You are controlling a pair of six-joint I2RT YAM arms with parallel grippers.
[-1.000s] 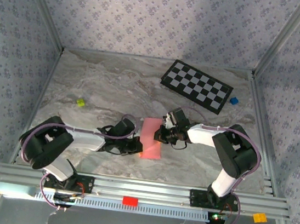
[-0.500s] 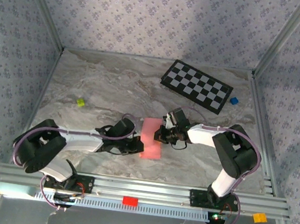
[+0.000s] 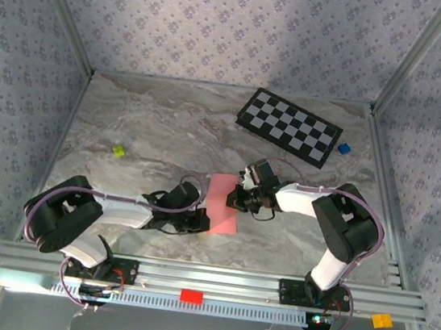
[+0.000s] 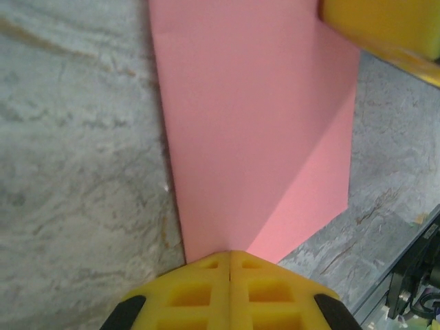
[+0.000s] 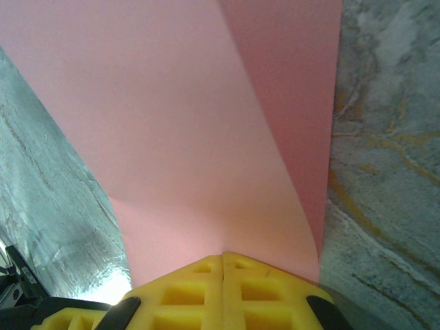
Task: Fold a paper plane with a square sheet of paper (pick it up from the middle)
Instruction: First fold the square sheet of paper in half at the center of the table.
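The square sheet of paper [image 3: 222,204] lies on the marbled counter [image 3: 152,127] just below the middle of the top view, a plain pink-red sheet between the two wrists. The left arm [image 3: 121,210] reaches in from the lower left and meets the sheet at its left edge. The right arm [image 3: 313,200] bends in from the lower right and meets it at its right edge. In the left wrist view the sheet [image 4: 254,124] runs up from the bottom centre to the top of the frame. The left jaws are pressed fully together, their yellow fingers [image 4: 199,295] side by side with no gap, and the paper's near edge lies under their tips, so they press on the sheet. A diagonal line splits the paper there into a paler and a darker part, and a yellow finger of the right arm [image 4: 385,27] sits on the sheet at the upper right corner. In the right wrist view the sheet [image 5: 179,124] covers most of the frame. A crease runs from the top down to the right jaws, which are likewise shut and pressing down on the sheet, yellow fingers [image 5: 185,292] touching. A black-and-white checkerboard [image 3: 289,127] lies at the upper right of the counter, well apart from the sheet, with a small blue block [image 3: 343,148] just beside its right end. A small yellow-green block [image 3: 118,151] sits at the left.
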